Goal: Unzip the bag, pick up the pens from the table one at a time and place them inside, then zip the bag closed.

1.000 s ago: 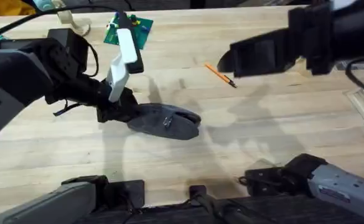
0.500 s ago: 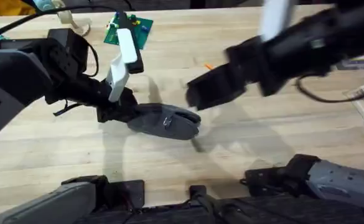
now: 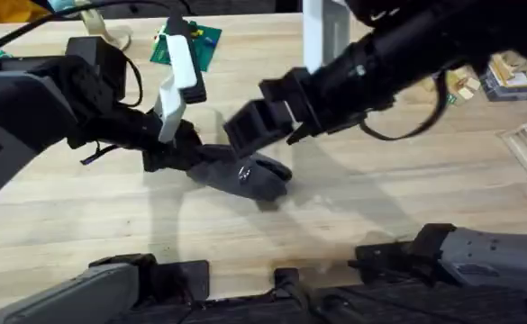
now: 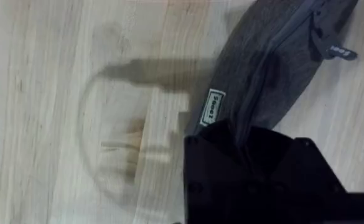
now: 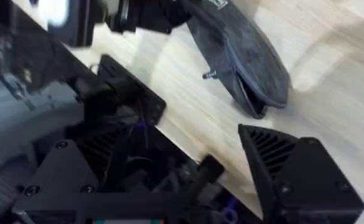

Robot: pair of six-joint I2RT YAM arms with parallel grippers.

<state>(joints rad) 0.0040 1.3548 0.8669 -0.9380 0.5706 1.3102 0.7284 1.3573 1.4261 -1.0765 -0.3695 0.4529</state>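
Left hand point(image 3: 184, 155) pinches grey fabric bag point(image 3: 245, 175).

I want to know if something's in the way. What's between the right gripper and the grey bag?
Nothing: in the overhead view the right gripper hangs just above the bag, only bare table nearby.

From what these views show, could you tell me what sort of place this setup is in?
Most likely a robotics lab or workshop bench. Two arms work over a butcher-block table, with a green circuit board and loose parts lying at its far edge. The left gripper holds a grey bag.
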